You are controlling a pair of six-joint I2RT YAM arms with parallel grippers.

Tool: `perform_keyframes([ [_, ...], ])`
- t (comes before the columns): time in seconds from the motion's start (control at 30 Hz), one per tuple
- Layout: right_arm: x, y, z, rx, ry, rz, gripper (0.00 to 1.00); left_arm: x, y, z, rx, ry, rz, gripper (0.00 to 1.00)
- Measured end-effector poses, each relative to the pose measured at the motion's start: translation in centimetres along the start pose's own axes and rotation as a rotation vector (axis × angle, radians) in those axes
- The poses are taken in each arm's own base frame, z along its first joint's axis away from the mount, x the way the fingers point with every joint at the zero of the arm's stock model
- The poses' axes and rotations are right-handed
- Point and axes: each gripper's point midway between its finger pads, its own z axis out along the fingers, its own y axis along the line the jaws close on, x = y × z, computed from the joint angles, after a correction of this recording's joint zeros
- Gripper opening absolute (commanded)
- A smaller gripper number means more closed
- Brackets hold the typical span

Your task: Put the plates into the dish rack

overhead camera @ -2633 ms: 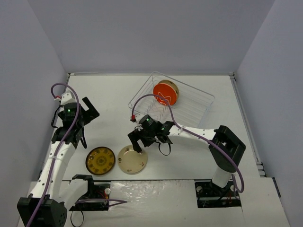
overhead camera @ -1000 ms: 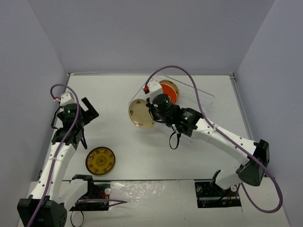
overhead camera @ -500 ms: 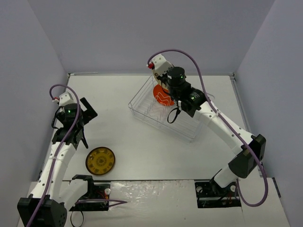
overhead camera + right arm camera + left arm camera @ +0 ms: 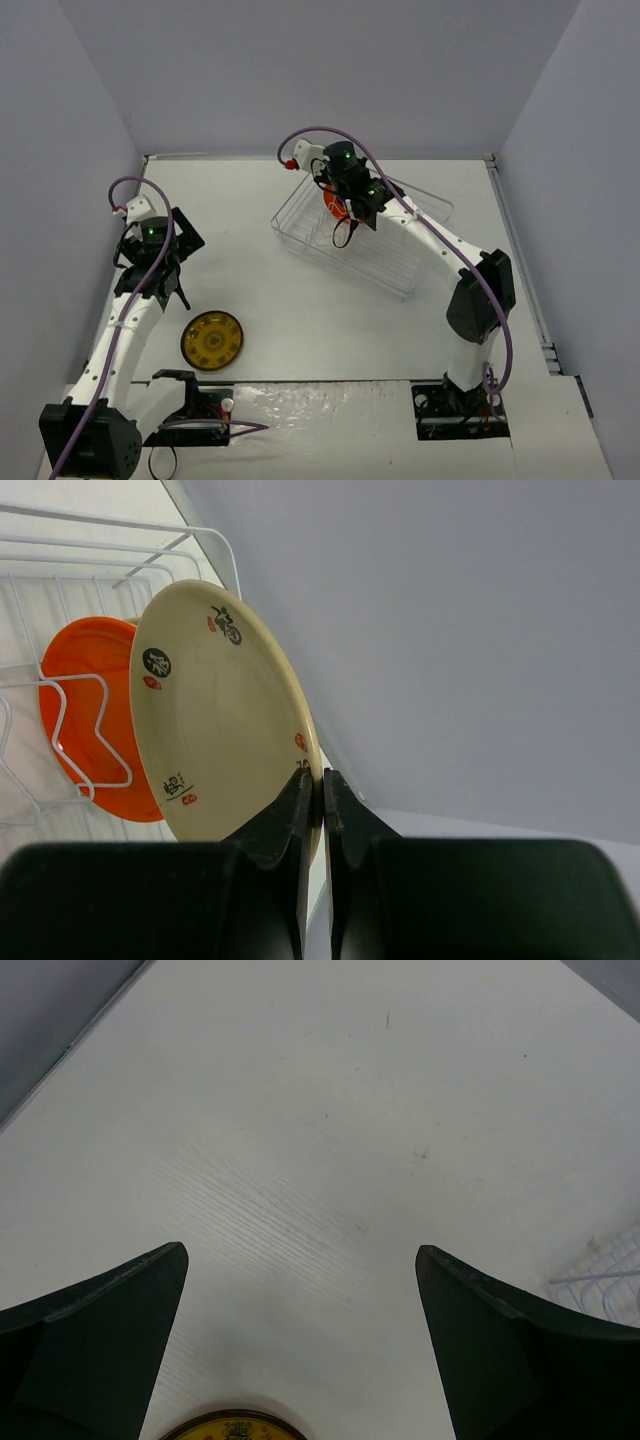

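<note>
Three plates in view. The cream plate is round, glossy and shallow, with small dark and red-brown motifs. It is held on edge, slightly tilted, over the dish rack at its far-left end. The right gripper is pinched tight on its upper rim, one black finger on each face. Whether its bottom edge sits on the wires can't be told; the gripper hides it.

The orange-red plate is plain and smooth. It stands upright in the rack just beside the cream one, with a zigzag wire prong crossing its face.

The dark brown plate has a yellow patterned centre. It lies flat on the table, near the front left and well apart from the rack.

The rack is one rectangular basket of thin pale wire, set at an angle. The slots on its near-right side hold nothing.

The left gripper has its two dark wedge-shaped fingers spread wide and holds nothing. It hangs above the table just beyond the brown plate, whose rim peeks in at the bottom of the wrist view.

The table is matte white with faint wood grain. There is bare room between the brown plate and the rack. Plain pale walls close in the left, right and far edges.
</note>
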Motion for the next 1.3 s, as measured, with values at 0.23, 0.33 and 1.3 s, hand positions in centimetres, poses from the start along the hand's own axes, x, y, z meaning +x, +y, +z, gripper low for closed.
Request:
perform_keyframes([
  [0.23, 1.4, 2.2, 2.2, -0.063, 0.033, -0.018, 0.0, 1.1, 0.1, 1.0, -0.024, 0.041, 0.02, 0.97],
  [0.33, 1.9, 2.8, 2.9, -0.09, 0.042, -0.01, 0.0, 1.4, 0.2, 1.2, -0.028, 0.049, 0.024, 0.97],
  [1.3, 3.9, 8.8, 6.2, -0.216, 0.091, 0.127, 0.75, 1.6, 0.2, 1.5, -0.034, 0.059, 0.028, 0.97],
])
